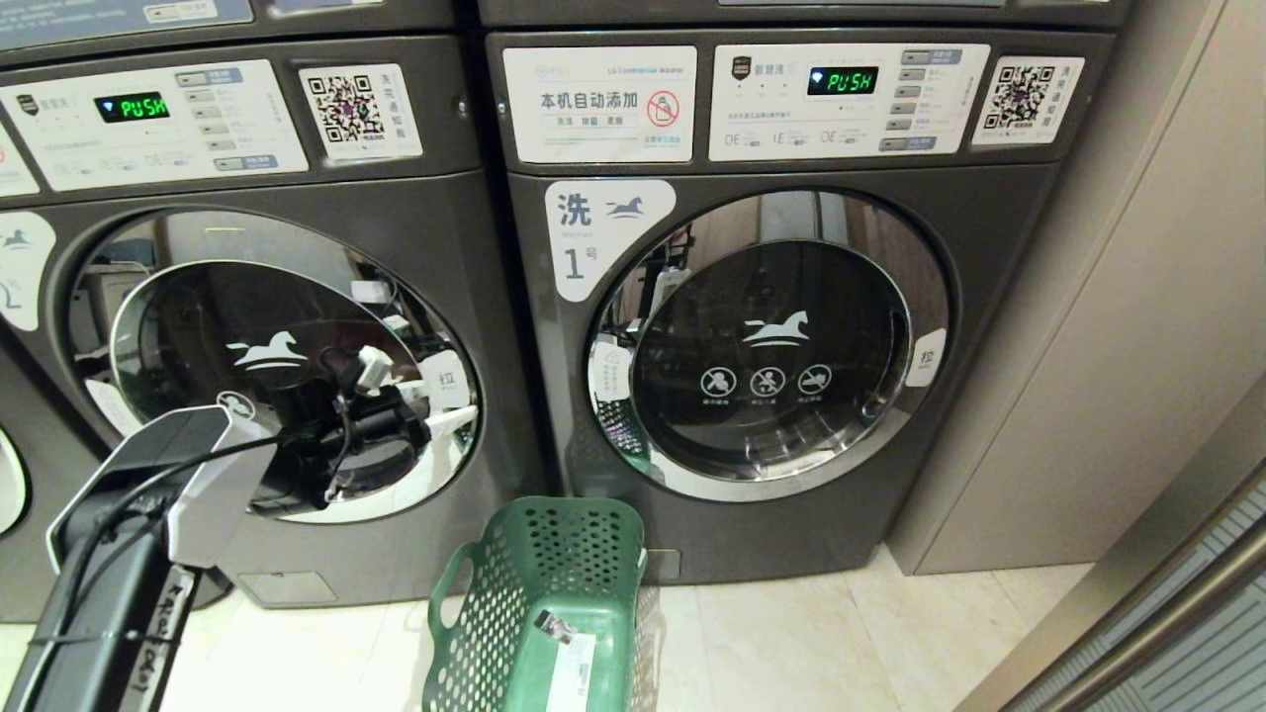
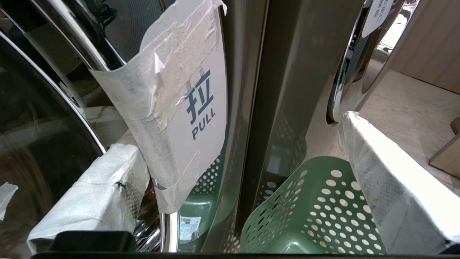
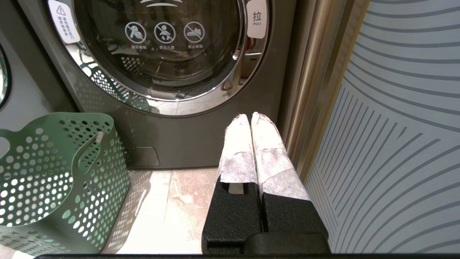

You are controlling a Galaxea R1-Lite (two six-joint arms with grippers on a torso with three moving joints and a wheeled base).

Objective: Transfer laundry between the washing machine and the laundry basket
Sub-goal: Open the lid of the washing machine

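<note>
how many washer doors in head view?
2. One round door on the left machine, with the left tool at its pull tab; one door on the right machine, behind the basket. Both closed.

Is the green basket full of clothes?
No, the head view shows the laundry basket on the floor with only bare green plastic and a white sticker inside, and no clothes.

washing machine [image 1: 326,198]: dark grey, chrome door ring
laundry basket [image 1: 554,603]: green, round holes all over
fingers [image 3: 237,144]: wrapped in white
wall panel [image 3: 395,126]: pale with grey curved lines
</note>
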